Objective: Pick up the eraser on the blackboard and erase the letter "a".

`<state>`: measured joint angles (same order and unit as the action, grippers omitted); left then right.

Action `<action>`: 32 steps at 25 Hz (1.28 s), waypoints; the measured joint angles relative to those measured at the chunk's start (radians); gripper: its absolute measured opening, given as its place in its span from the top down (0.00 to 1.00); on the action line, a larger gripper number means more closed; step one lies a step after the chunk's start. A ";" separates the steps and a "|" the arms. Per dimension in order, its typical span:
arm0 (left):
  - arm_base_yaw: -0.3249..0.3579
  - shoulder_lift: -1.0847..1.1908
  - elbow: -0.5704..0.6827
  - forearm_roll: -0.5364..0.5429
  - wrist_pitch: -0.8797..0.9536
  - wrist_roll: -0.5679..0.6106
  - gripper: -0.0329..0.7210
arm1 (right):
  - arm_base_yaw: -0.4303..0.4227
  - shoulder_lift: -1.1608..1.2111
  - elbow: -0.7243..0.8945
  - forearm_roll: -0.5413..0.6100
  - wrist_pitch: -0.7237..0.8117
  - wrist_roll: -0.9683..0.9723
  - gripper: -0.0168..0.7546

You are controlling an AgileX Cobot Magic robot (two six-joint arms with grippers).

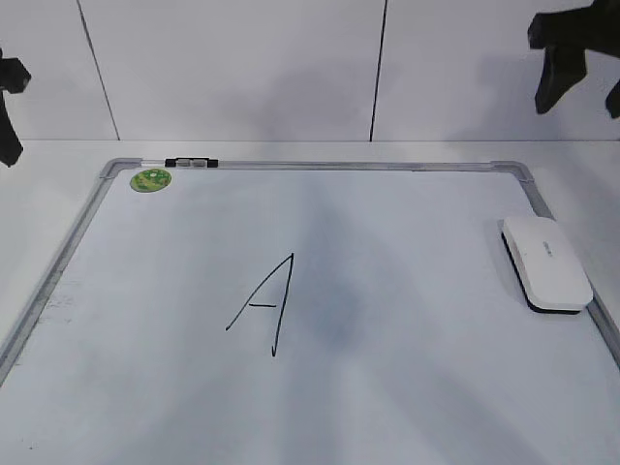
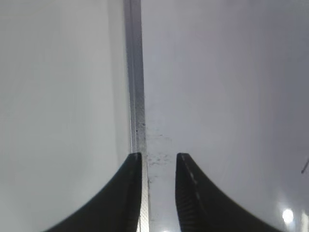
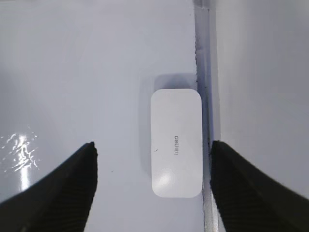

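Note:
The blackboard (image 1: 436, 368) is a white dry-erase board with a grey frame, lying flat. A tall capital "A" (image 1: 263, 305) is drawn at its middle; no small letter "a" shows in any view. The white eraser (image 1: 545, 262) lies on the board against its right frame. In the right wrist view the eraser (image 3: 176, 142) lies below and between the jaws. My right gripper (image 3: 152, 145) hangs above it, wide open and empty, at the top right of the exterior view (image 1: 581, 97). My left gripper (image 2: 159, 155) hovers over the board's left frame (image 2: 136, 96), jaws a little apart and empty.
A round green sticker (image 1: 150, 179) sits at the board's far left corner. A small black-and-clear piece (image 1: 191, 163) lies on the far frame. A white panelled wall (image 1: 242, 68) stands behind the table. Faint marker smudges (image 1: 58, 295) mark the board's left edge.

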<state>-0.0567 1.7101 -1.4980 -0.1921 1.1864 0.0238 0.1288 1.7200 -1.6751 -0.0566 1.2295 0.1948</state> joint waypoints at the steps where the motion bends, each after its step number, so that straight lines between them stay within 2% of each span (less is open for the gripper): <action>1: 0.000 -0.017 0.000 -0.004 0.010 0.000 0.70 | 0.000 -0.028 0.000 0.000 0.001 0.000 0.23; 8: -0.004 -0.181 0.000 -0.015 0.043 0.000 0.70 | 0.000 -0.248 0.096 0.018 0.013 0.000 0.23; 14: -0.052 -0.347 0.000 -0.013 0.055 0.002 0.70 | 0.000 -0.446 0.228 0.020 0.022 0.000 0.23; 24: -0.055 -0.577 0.000 -0.034 0.075 0.002 0.70 | 0.000 -0.776 0.405 0.020 0.028 0.002 0.23; 32: -0.055 -0.763 0.085 -0.086 0.079 0.002 0.70 | 0.000 -0.976 0.581 0.075 0.033 0.006 0.23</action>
<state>-0.1121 0.9473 -1.4134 -0.2783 1.2650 0.0256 0.1288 0.7437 -1.0945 0.0180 1.2621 0.2009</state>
